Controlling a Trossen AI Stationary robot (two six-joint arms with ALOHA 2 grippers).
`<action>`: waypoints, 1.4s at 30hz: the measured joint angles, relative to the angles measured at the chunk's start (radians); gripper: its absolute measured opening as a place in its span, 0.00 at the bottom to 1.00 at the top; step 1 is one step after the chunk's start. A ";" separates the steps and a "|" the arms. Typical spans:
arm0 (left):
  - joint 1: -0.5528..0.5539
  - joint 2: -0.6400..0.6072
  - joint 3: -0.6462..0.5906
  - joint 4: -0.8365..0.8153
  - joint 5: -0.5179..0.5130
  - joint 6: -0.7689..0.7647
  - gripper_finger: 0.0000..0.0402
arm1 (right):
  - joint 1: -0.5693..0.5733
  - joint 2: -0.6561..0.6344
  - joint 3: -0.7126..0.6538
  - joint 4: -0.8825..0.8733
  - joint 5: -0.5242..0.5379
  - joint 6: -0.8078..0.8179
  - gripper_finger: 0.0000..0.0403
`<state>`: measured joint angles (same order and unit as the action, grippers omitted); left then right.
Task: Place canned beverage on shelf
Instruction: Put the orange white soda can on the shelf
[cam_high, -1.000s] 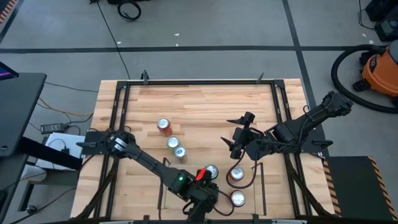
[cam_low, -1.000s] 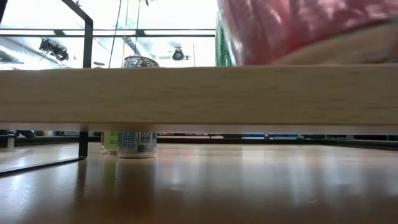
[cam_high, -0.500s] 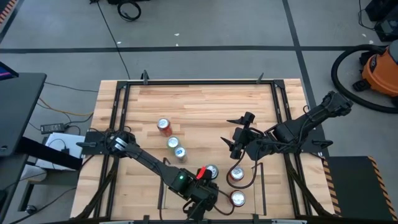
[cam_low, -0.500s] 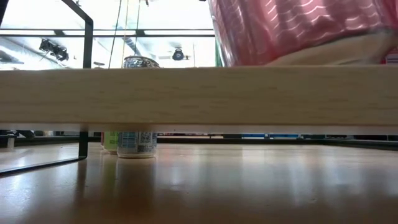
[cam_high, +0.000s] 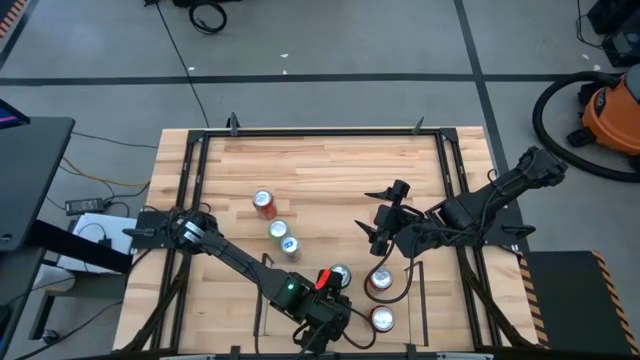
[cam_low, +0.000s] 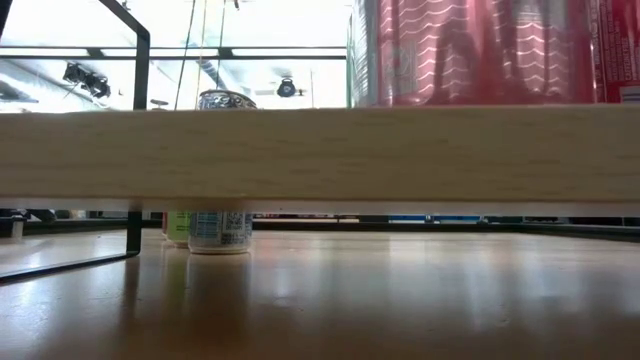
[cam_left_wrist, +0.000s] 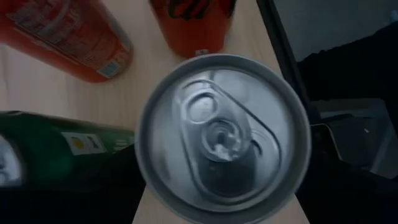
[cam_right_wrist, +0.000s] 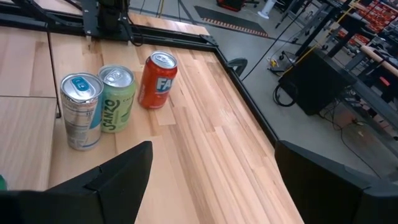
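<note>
Now three cans (cam_high: 275, 221) stand in a diagonal row left of centre on the worktop (cam_high: 330, 170), the nearest one right by the shelf (cam_high: 400, 300) at the near edge, where two cans (cam_high: 380, 300) stand on its right part. At the shelf's left the left gripper (cam_high: 325, 290) is clamped on a can (cam_high: 340, 274), which half a second ago was tilted in the low view and now is upright on the board; the right gripper (cam_high: 383, 218) hovers spread beyond the shelf.
</note>
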<state>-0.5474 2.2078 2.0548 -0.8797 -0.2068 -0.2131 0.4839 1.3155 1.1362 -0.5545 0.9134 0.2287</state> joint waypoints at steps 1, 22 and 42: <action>0.000 0.000 0.000 0.000 -0.007 0.000 0.90 | 0.000 0.000 0.000 0.000 0.000 0.000 0.87; -0.024 0.000 0.042 -0.126 -0.068 0.014 0.90 | 0.000 0.000 0.000 0.000 -0.013 0.004 0.87; -0.022 0.000 0.042 -0.280 -0.151 -0.190 0.90 | 0.000 0.000 0.000 0.001 -0.018 0.007 0.87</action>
<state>-0.5697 2.2074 2.0964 -1.1594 -0.3578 -0.4030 0.4839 1.3155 1.1362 -0.5531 0.8951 0.2359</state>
